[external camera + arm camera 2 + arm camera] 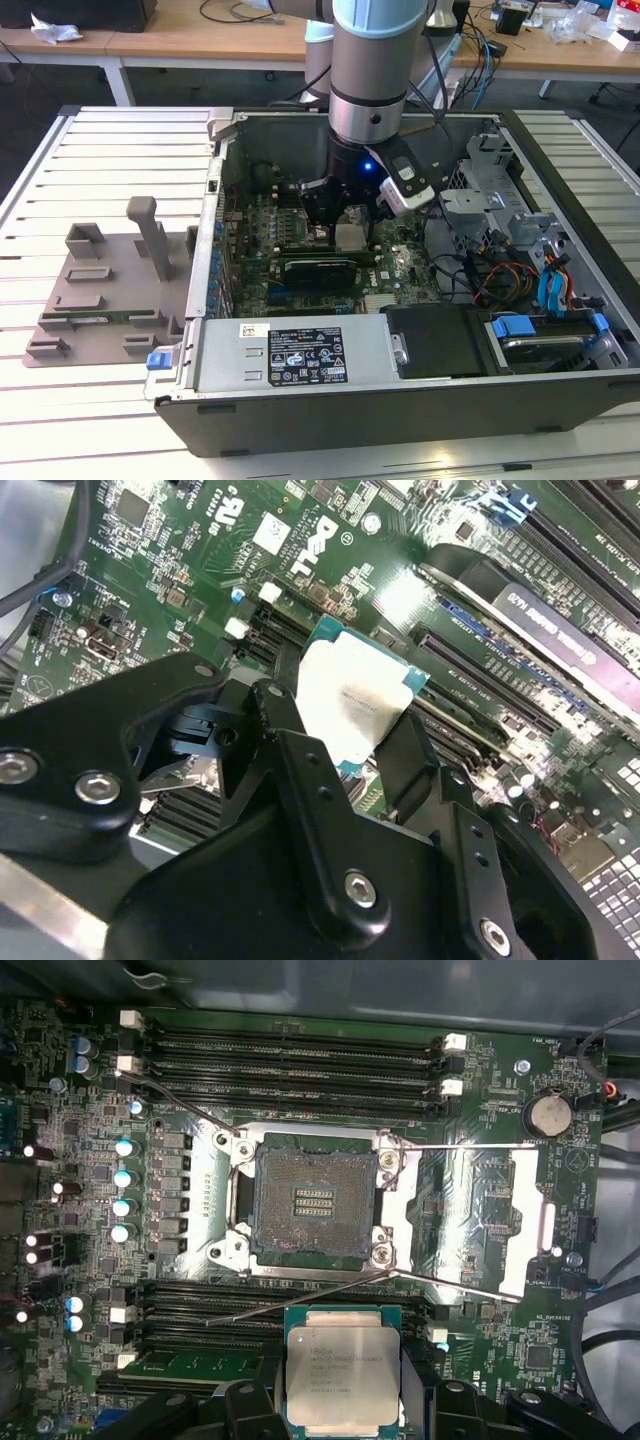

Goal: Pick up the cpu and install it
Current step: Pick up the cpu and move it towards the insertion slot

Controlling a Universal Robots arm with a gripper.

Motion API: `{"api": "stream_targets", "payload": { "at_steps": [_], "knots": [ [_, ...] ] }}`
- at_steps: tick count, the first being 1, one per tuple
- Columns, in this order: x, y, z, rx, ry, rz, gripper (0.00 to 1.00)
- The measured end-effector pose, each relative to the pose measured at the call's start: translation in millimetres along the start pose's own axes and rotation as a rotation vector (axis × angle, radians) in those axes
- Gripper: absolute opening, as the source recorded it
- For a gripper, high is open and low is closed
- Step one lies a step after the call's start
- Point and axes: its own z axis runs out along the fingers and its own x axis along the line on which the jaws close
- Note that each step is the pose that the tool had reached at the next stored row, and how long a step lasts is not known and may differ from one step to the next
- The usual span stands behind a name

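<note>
The cpu (343, 1370) is a flat square chip with a silver top and a thin green border, and my gripper (343, 1400) is shut on it, with black fingers (272, 720) against two opposite edges. The cpu (350, 700) hangs a little above the green motherboard (180, 570). The open socket (310, 1205) lies bare on the board, a short way from the chip, with its metal load plate (500, 1220) swung open beside it. In the exterior view my gripper (350, 218) reaches down into the open computer case with the cpu (350, 236) under it.
Memory slots (300, 1055) run along both sides of the socket, with thin wire levers (300, 1295) raised. A black card (320, 268), drive cages (500, 200) and cables (490, 275) crowd the case. A grey holder tray (100, 290) sits on the slatted table at the exterior view's left.
</note>
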Motion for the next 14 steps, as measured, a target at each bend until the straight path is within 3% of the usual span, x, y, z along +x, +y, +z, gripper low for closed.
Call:
{"api": "stream_targets", "payload": {
  "at_steps": [3,14],
  "knots": [
    [-1.2,0.7,3.1,0.0001,0.0000,0.000,0.55],
    [-2.5,16.7,3.6,0.0003,0.0000,0.000,0.55]
  ]
}}
